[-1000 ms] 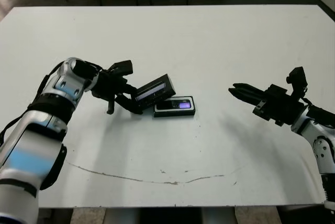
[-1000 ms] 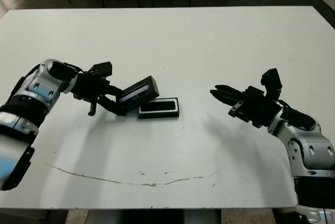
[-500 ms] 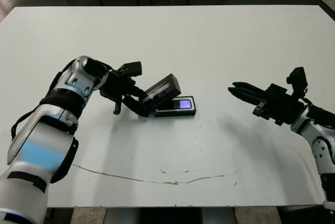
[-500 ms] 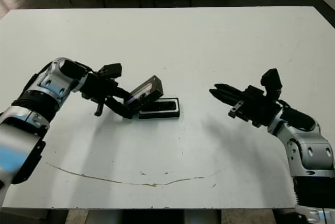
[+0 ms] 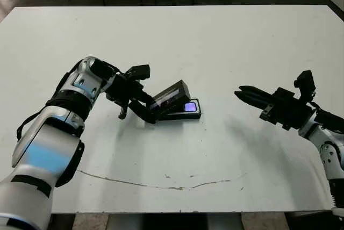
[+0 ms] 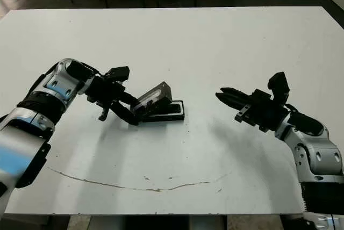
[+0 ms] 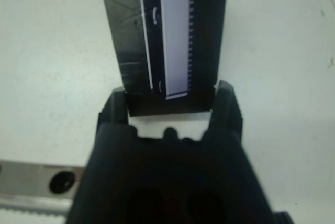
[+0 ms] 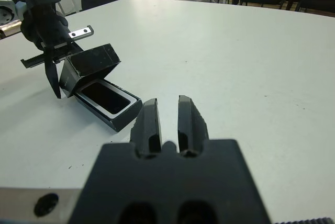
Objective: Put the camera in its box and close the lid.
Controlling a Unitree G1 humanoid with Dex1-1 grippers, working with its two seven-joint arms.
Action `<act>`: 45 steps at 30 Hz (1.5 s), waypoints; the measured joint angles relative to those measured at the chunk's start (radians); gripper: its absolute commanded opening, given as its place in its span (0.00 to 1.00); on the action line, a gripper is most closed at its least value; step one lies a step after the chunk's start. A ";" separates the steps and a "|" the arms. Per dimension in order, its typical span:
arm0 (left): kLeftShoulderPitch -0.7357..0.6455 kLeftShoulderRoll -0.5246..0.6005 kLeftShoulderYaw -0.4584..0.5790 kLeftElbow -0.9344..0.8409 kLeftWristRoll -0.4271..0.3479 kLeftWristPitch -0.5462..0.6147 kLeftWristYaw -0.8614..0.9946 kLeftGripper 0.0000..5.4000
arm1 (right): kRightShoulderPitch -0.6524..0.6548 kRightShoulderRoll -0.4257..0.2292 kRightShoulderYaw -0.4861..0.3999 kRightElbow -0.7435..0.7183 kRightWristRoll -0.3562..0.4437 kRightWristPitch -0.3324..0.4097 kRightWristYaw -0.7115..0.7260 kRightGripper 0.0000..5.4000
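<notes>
White tabletop (image 5: 226, 42) is filling nearly all of what we are looking at, bare but for a thin scuff line near our edge, with dark chairs and a person sitting beyond it in the right wrist view.

On it, our left gripper (image 5: 144, 101) is clamping one short end of the lid (image 5: 171, 95), fingers pressed on its two long edges. We are holding the lid tilted, its free end raised, over the left part of the box (image 5: 194, 115). Our right gripper (image 5: 246, 92) is hanging well apart to the right, fingers close together with only a narrow slit between them, holding nothing.

Lying flat in the box, the camera (image 5: 188, 107) is showing its bluish-purple screen at the uncovered end.

We are judging the lid to be light, stiff and thin, and its glossy window likely slippery and easy to mark, so the grip belongs on the matte rim edges. Being light, the box may skid when we are pressing down.
</notes>
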 measured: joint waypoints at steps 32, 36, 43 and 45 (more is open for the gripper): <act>0.107 -0.050 -0.023 -0.307 0.023 0.192 0.160 0.10 | 0.002 0.000 0.002 0.003 0.008 -0.001 -0.001 0.00; 0.107 -0.051 -0.025 -0.306 0.024 0.186 0.161 0.10 | 0.002 0.000 0.002 0.003 0.010 0.005 0.000 0.00; 0.087 -0.059 -0.023 -0.257 0.022 0.189 0.165 0.13 | 0.002 0.000 0.002 0.000 0.011 0.015 -0.001 0.00; 0.071 -0.066 -0.025 -0.242 0.021 0.229 0.156 0.20 | 0.002 0.000 0.002 -0.001 0.011 0.017 -0.001 0.00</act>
